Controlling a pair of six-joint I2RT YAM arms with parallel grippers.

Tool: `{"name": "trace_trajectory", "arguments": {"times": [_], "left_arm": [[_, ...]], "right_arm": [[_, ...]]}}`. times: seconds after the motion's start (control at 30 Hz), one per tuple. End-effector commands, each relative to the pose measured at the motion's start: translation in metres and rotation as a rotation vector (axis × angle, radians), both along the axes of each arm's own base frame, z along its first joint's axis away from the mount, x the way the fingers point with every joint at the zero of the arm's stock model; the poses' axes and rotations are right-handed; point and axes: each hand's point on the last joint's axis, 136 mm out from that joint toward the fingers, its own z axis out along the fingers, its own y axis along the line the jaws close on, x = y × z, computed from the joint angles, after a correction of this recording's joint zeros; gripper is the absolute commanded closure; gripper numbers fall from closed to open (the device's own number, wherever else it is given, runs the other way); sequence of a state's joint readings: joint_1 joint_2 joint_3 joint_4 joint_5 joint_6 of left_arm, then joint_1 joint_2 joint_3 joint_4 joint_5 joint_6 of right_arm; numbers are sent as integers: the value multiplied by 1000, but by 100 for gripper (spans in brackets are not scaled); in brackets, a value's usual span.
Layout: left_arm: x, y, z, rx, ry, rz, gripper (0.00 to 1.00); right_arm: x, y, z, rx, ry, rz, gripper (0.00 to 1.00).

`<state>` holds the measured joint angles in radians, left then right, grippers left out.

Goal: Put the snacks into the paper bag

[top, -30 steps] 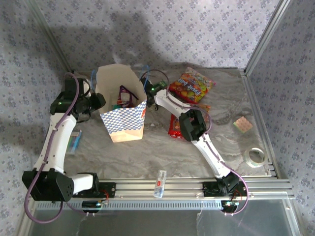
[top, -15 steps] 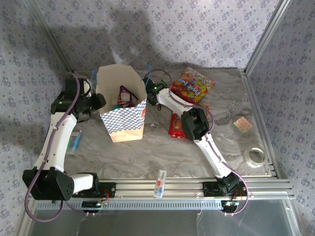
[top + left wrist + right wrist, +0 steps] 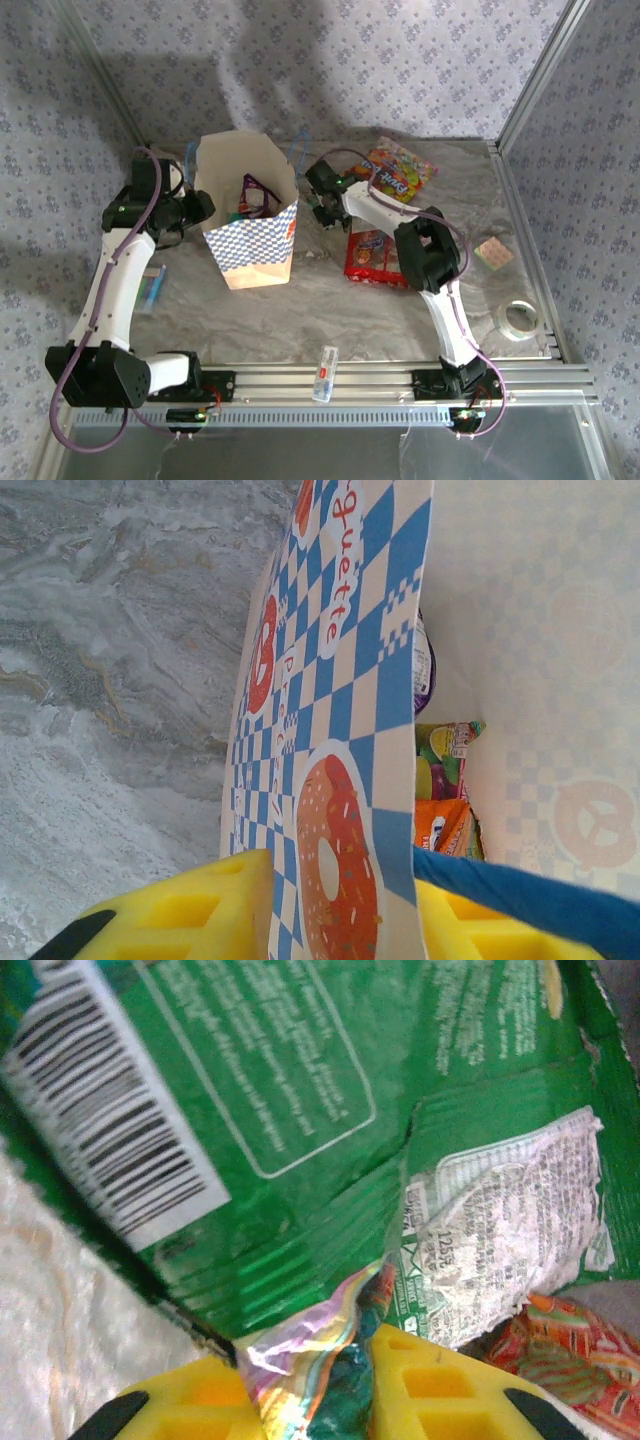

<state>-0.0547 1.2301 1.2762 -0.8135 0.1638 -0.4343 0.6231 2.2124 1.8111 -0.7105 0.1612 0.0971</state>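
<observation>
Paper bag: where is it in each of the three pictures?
Top view: paper bag stands left of centre, mouth open.
Left wrist: its checkered wall runs up the middle, between the yellow fingers.
Right wrist: aimed at a green packet.
Shared landmark: the grey marbled tabletop.

Grey marbled tabletop [image 3: 300,310]: tan checkered paper bag [image 3: 255,245], red glossy snack packet [image 3: 370,258], tan square pad [image 3: 493,253] (far right), clear tape roll [image 3: 503,320].

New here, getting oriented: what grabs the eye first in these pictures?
The checkered paper bag stands open left of centre, packets inside, its wall between the left pincer's part-open fingers. Beside the bag, the right pincer pinches the crinkled edge of a glossy packet; a red packet lies nearby.
</observation>
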Motion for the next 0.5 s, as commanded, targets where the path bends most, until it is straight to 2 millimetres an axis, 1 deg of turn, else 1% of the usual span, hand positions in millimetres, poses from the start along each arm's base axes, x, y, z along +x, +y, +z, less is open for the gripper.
{"name": "trace_trajectory", "arguments": {"times": [0.0, 0.13, 0.47], "left_arm": [[-4, -1, 22, 6, -54, -10, 63], [-4, -3, 21, -5, -49, -12, 63], [-9, -3, 26, -14, -66, -9, 63]], "right_arm": [[-22, 5, 14, 96, 46, 16, 80], [-33, 1, 19, 114, 54, 13, 85], [-50, -3, 41, 190, 38, -6, 87]]}}
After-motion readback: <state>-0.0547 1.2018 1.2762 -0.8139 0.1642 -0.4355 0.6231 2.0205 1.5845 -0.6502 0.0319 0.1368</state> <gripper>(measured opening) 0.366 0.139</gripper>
